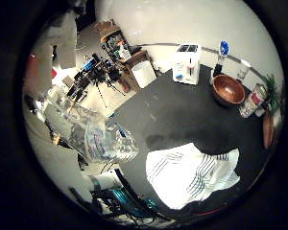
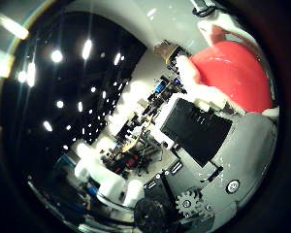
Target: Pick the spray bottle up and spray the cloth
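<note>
The spray bottle is close to my palm. Its clear body [image 1: 89, 132] shows in the little finger side view, off the edge of the black table [image 1: 177, 115]. Its red spray head [image 2: 235, 77], with white parts, shows in the thumb side view. My right hand [image 2: 199, 141] has black and grey finger parts curled close against the head, holding the bottle. The cloth [image 1: 192, 175], white with dark stripes, lies crumpled on the table near its edge, a little way from the bottle. A damp-looking dark patch [image 1: 156, 140] marks the table beside the cloth.
At the far side of the table stand a white toaster [image 1: 187, 63], a copper bowl [image 1: 228, 89], a blue-headed brush [image 1: 222, 53], a glass [image 1: 243, 69] and a white jar [image 1: 253, 101]. Beyond the table are shelves and tripods [image 1: 93, 72].
</note>
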Motion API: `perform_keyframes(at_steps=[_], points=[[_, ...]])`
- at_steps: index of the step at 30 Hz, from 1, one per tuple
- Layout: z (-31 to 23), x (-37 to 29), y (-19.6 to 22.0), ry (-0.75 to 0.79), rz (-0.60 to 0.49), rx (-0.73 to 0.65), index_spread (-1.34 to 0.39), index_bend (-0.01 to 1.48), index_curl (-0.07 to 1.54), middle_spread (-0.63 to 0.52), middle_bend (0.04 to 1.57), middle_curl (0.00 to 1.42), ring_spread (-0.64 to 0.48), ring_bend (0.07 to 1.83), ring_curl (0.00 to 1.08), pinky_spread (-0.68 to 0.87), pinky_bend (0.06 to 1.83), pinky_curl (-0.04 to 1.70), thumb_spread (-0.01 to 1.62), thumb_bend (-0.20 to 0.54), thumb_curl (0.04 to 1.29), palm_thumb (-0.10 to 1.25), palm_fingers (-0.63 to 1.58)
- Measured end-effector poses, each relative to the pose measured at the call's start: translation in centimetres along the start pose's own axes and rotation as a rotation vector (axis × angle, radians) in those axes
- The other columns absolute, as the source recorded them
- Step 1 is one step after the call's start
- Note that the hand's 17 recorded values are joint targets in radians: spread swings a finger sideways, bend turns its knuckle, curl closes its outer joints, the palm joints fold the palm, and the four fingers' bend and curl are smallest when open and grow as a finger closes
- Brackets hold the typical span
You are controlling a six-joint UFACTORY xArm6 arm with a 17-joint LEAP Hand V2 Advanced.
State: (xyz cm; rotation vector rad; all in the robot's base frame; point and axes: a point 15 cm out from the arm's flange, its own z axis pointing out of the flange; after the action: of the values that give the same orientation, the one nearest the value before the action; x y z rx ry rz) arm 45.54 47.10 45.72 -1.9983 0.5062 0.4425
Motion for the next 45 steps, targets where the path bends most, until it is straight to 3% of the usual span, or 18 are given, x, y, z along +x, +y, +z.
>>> perform_keyframes(at_steps=[14,26,31,35,38,40,41,45], points=[[6.7,4.3,2.2,0.083,-0.068,0.040,-0.26,1.18,0.67,-0.17,1.34,0.71,-0.23,1.38,0.67,-0.31,1.29,0.66,0.36,-0.021,0.98,1.03,1.19],[9.5,9.2,4.7,0.074,-0.003,0.060,-0.27,1.17,0.67,-0.17,1.34,0.71,-0.22,1.38,0.66,-0.31,1.29,0.66,0.38,-0.022,0.99,1.02,1.20],[9.0,9.8,4.6,0.085,0.003,0.068,-0.27,1.16,0.67,-0.17,1.33,0.70,-0.23,1.36,0.65,-0.33,1.28,0.65,0.42,-0.046,0.97,0.93,1.19],[8.6,10.5,4.4,0.109,0.006,0.078,-0.34,0.97,0.63,-0.19,1.23,0.64,-0.24,1.33,0.60,-0.44,1.20,0.58,0.49,-0.045,0.91,0.80,1.17],[8.4,10.6,4.3,0.112,0.007,0.078,-0.46,0.73,0.58,-0.27,1.01,0.57,-0.31,1.23,0.53,-0.54,1.12,0.51,0.59,-0.046,0.83,0.71,0.92],[8.3,10.5,4.3,0.116,0.002,0.071,-0.51,0.62,0.57,-0.31,0.90,0.54,-0.32,1.16,0.50,-0.42,1.11,0.52,0.73,-0.050,0.77,0.65,0.65],[8.3,10.4,4.3,0.116,-0.002,0.069,-0.54,0.62,0.55,-0.30,0.81,0.50,-0.29,1.09,0.46,-0.28,1.11,0.52,0.83,-0.050,0.72,0.59,0.52],[8.5,10.3,4.8,0.121,-0.016,0.041,-0.54,0.58,0.51,-0.24,0.62,0.42,-0.11,0.91,0.36,0.18,1.14,0.50,0.99,-0.044,0.59,0.46,0.28]])
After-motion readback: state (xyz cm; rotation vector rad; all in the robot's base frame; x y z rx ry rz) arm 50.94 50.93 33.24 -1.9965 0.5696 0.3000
